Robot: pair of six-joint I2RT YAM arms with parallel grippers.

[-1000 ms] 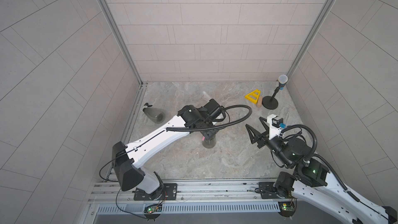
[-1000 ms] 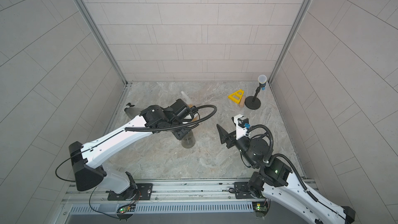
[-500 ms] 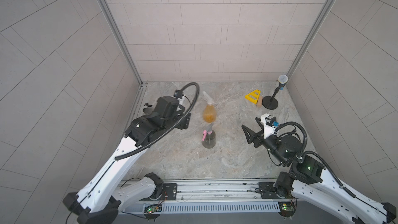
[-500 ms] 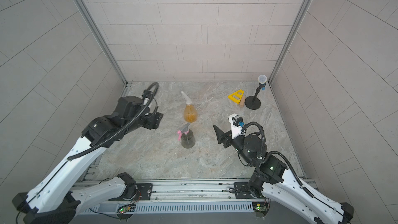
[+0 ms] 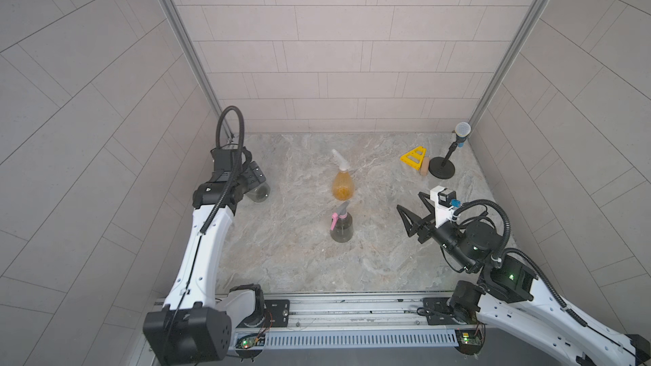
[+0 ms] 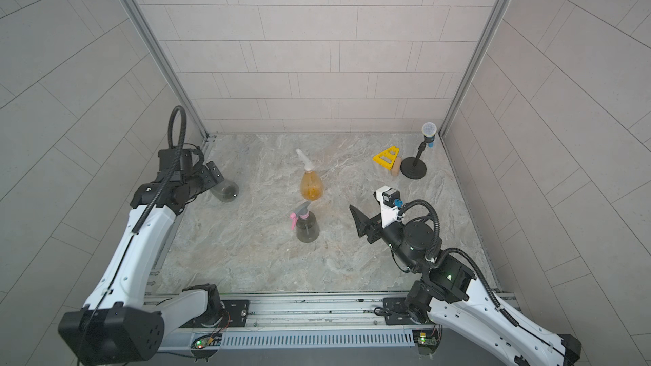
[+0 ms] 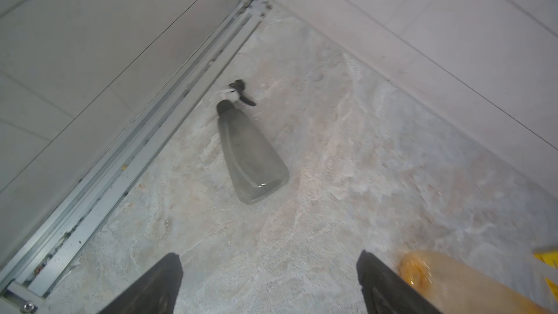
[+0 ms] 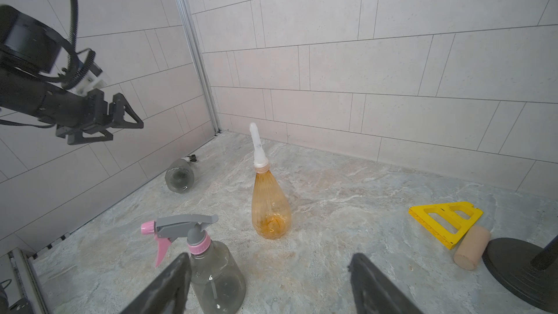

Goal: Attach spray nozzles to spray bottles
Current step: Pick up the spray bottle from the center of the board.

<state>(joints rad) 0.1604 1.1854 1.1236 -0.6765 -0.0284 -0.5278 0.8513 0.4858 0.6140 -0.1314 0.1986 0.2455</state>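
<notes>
An amber spray bottle (image 5: 342, 186) stands mid-floor with a whitish nozzle (image 5: 339, 160) on its neck. Just in front of it stands a smoky grey bottle (image 5: 341, 230) wearing a grey-and-pink nozzle (image 5: 339, 212). A second grey bottle (image 7: 250, 152) lies on its side by the left wall, a white-and-black nozzle (image 7: 240, 93) at its neck. My left gripper (image 5: 255, 177) hovers open above that lying bottle, holding nothing. My right gripper (image 5: 410, 202) is open and empty, to the right of the standing grey bottle (image 8: 216, 276).
A yellow triangle (image 5: 414, 158), a beige cylinder (image 5: 424, 167) and a black-based microphone stand (image 5: 442, 170) sit at the back right. Tiled walls close in three sides. A metal rail (image 5: 352, 311) runs along the front edge.
My left arm has swung from the standing grey bottle to the left wall, and its gripper has gone from shut to open. The right arm has barely shifted.
</notes>
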